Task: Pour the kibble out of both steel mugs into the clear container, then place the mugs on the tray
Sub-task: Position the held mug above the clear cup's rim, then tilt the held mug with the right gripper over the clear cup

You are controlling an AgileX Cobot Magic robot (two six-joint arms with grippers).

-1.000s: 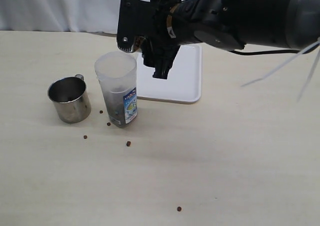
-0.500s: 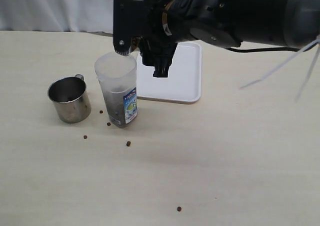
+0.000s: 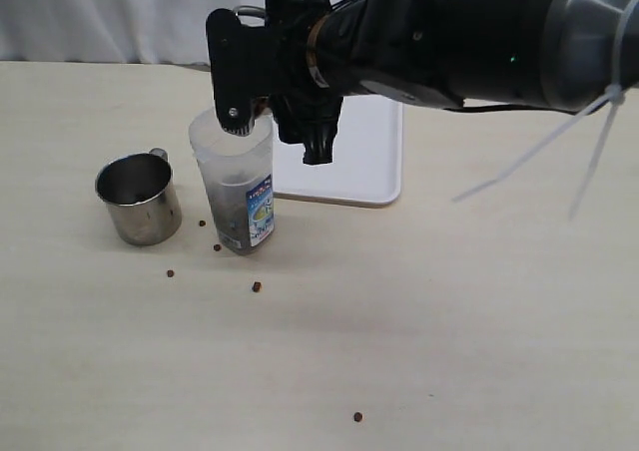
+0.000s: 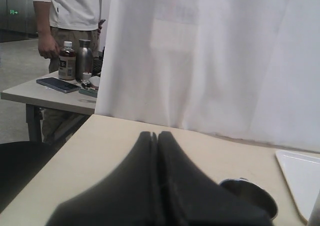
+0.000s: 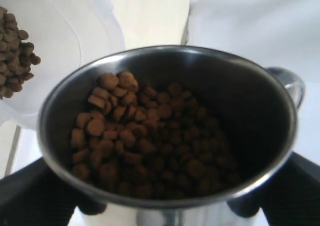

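The right fingers are clenched on a steel mug laden with kibble, held at the mouth of the clear container. The second pour looks in hand, and the next move calls for a steeper tip with the lip over that mouth. Only the right wrist view shows the load; the left wrist view shows the left fingers pressed together, empty.

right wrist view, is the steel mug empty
No, the steel mug has a heap of dark-brown kibble covering its bottom.
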